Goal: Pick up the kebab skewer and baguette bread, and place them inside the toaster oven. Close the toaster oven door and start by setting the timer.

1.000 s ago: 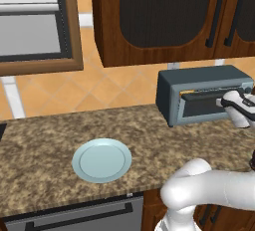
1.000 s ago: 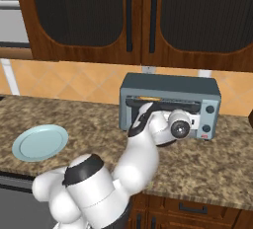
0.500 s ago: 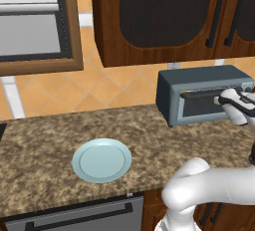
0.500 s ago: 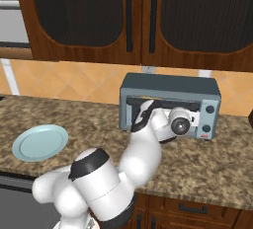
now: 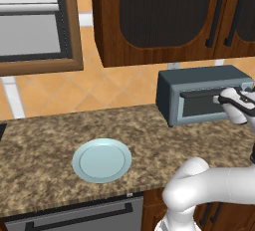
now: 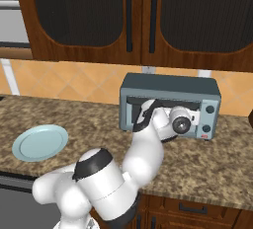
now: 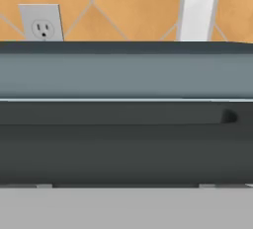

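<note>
The blue-grey toaster oven (image 5: 204, 81) (image 6: 168, 86) stands at the back of the counter with its door (image 5: 196, 108) up and shut. My gripper (image 5: 225, 99) (image 6: 147, 110) is right at the door's upper part, by the dark bar handle (image 7: 113, 115), and I take it as open with nothing held. In the hand view the oven's top edge (image 7: 123, 70) and the handle run across the frame very close. The kebab skewer and baguette bread are out of view.
An empty pale blue plate (image 5: 102, 160) (image 6: 39, 142) lies on the granite counter to the oven's left. Dark wooden cabinets (image 5: 159, 16) hang above. A wall outlet (image 7: 43, 23) sits behind the oven. The oven's knobs (image 6: 211, 119) are on its right.
My hand has edged a little up and in toward the oven's door handle. The jaws keep the same width and the plate has not moved.
</note>
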